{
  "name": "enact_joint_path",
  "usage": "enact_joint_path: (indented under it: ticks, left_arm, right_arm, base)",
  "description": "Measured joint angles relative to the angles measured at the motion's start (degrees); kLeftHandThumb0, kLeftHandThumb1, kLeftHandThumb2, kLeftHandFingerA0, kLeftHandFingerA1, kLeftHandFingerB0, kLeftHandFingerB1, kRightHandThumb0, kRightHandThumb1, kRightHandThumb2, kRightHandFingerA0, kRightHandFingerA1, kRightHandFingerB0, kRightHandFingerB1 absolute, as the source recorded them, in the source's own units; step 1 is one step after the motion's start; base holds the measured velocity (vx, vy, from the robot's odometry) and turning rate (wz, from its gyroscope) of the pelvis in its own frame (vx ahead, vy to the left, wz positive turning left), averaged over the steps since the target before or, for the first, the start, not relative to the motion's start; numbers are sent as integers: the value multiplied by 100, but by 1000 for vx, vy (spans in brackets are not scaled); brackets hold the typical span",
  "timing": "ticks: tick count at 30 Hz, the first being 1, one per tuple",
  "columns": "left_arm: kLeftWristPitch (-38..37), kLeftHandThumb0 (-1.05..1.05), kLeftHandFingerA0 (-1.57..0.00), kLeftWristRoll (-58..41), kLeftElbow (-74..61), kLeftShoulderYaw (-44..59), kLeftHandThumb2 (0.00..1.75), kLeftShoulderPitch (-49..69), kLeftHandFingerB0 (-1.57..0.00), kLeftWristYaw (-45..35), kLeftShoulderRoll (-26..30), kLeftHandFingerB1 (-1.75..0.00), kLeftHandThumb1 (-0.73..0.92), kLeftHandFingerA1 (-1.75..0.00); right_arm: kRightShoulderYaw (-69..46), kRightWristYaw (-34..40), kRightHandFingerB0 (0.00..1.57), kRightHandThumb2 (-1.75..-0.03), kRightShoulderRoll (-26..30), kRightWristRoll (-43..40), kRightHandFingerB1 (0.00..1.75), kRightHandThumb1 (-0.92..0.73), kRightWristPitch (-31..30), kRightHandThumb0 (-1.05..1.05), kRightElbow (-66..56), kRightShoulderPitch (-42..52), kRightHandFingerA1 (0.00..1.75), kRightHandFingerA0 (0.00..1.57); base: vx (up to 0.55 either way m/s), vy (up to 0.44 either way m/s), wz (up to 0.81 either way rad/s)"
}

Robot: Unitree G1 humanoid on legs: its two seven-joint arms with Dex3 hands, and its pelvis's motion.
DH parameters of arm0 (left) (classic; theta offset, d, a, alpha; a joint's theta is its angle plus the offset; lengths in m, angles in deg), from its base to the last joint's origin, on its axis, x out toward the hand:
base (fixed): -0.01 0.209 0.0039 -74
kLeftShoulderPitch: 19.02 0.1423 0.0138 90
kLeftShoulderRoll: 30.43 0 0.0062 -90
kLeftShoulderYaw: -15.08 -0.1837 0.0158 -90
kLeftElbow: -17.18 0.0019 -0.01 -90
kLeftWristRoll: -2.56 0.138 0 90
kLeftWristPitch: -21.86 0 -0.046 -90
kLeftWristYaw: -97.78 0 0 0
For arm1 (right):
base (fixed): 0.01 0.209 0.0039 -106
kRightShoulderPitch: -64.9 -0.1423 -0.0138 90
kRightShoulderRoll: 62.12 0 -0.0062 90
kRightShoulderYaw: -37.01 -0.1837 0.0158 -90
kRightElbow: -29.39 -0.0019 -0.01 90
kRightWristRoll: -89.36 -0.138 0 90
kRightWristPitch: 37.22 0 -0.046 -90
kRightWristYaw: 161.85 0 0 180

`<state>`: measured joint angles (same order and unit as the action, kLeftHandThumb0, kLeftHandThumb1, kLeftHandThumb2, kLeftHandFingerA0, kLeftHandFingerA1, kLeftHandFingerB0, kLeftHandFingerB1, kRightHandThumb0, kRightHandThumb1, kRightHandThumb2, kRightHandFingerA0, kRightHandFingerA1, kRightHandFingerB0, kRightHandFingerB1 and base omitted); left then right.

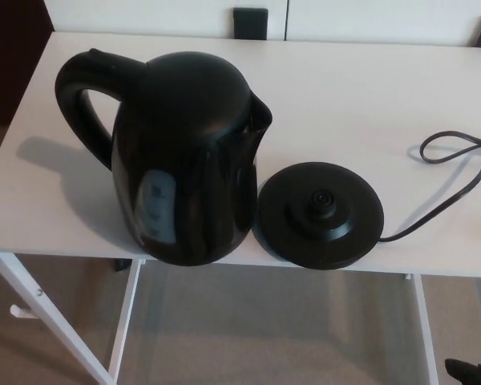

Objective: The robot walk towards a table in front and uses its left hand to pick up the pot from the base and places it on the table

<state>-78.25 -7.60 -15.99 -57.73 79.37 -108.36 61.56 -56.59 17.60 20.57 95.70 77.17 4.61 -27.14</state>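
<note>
A black electric kettle, the pot, stands upright on the white table, near its front edge and left of centre. Its handle points to the left and its spout to the right. Just to its right the round black base lies flat on the table with nothing on it, touching or nearly touching the pot's foot. A small black part at the bottom right corner may belong to my right hand; its fingers cannot be made out. My left hand does not show.
A black power cord runs from the base to the right and loops near the table's right side. White table legs stand over a beige carpet. A dark object sits beyond the table's far edge.
</note>
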Motion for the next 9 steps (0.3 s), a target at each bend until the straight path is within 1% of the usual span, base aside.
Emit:
enact_joint_path:
  ticks: [3,5,6,9]
  left_arm:
    - [-135,-60,0,49,130,-40,79,-126,0,106,50,-17,43,-26]
    - [-233,-60,0,94,203,-92,79,-168,0,181,88,-17,43,-26]
    - [-261,-59,-1,105,224,-107,79,-175,0,202,100,-18,43,-30]
    - [-340,-58,0,133,256,-156,78,-173,0,252,144,-18,42,-29]
  right_arm:
    - [-47,0,11,-76,0,-22,38,-68,-1,-44,-5,-74,47,20]
    - [-111,-3,11,-76,-2,-55,38,-68,-1,-44,-18,-84,47,20]
    - [-135,-4,11,-76,-3,-69,38,-69,-1,-43,-23,-84,46,20]
    - [-161,-3,11,-76,-3,-88,38,-69,-4,-44,-26,-83,46,19]
  base:
    - [0,0,0]
    - [0,0,0]
    - [0,0,0]
    - [0,0,0]
